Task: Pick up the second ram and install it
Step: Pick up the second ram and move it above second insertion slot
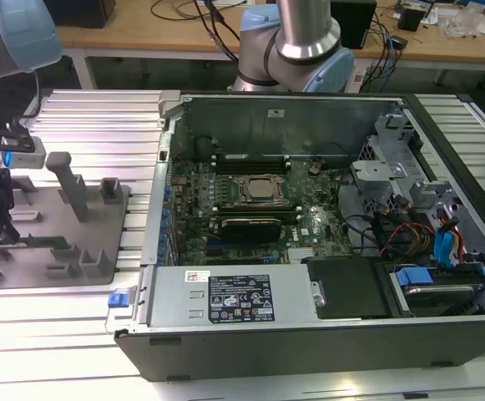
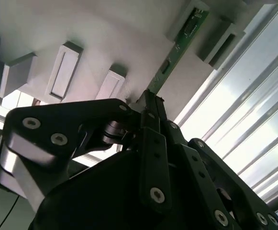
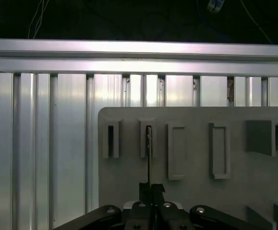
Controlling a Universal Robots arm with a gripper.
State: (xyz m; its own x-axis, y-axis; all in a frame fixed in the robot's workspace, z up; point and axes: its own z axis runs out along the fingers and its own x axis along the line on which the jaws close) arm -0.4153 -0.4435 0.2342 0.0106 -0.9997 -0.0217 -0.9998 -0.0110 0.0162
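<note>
Ram [image 2: 177, 48]: long, thin, flat green board, seen edge-on in both wrist views. Long axis lies level, across the end effector [image 2: 148, 100]; one end at a raised rectangular slot of the matte grey plastic tray [image 3: 196, 191]. End effector: black fingers closed near its middle. Ribbed aluminium table [image 3: 57, 143] beneath

The arm [image 1: 296, 38] reaches toward the exterior view's left. Its gripper [image 3: 150, 188] hangs downward, fingers pinched on the second ram [image 2: 184, 36].
</note>
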